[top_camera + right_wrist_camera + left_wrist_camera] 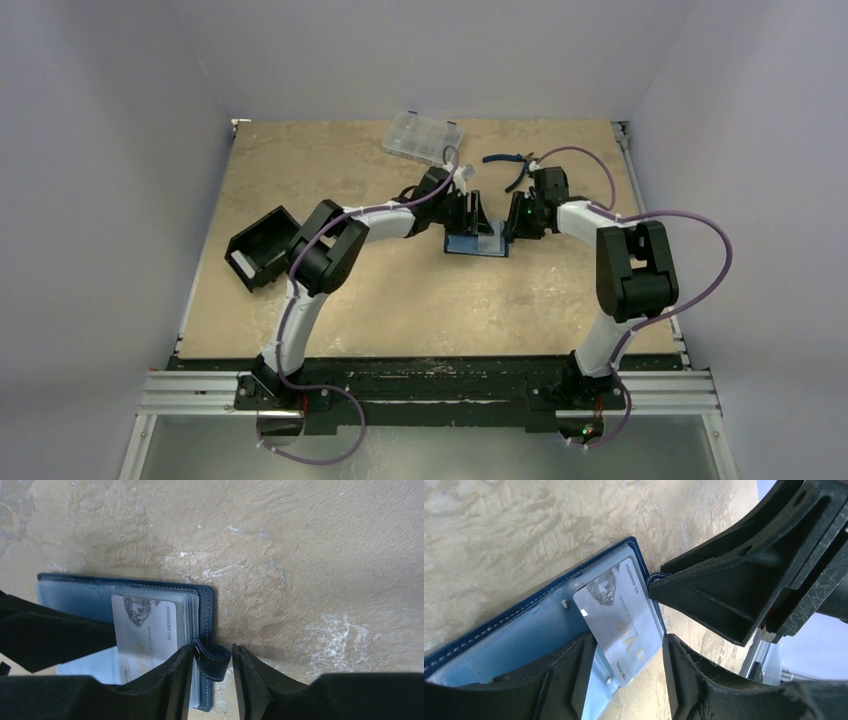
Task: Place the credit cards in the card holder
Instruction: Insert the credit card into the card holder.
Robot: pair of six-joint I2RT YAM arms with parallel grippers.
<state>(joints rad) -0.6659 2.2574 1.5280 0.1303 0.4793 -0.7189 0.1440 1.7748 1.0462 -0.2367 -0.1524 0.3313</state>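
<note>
The card holder (468,246) lies open and flat on the table, its clear sleeves up. A whitish credit card (616,612) rests on the sleeves, printed face up; it also shows in the right wrist view, credit card (145,625). My left gripper (629,640) stands open over the card's end: one finger overlaps the card's edge, the other sits at the sleeve's edge. My right gripper (212,650) is open astride the card holder's snap tab (212,660); one finger touches the tab at its stud, the other is at the tab's opposite edge. From above, left gripper (468,215) and right gripper (512,228) flank the card holder.
A black open-topped box (262,247) sits beside the left arm's elbow. A clear compartment case (422,137) and blue-handled pliers (512,165) lie at the back. The right gripper's finger (734,575) is very close to the left gripper.
</note>
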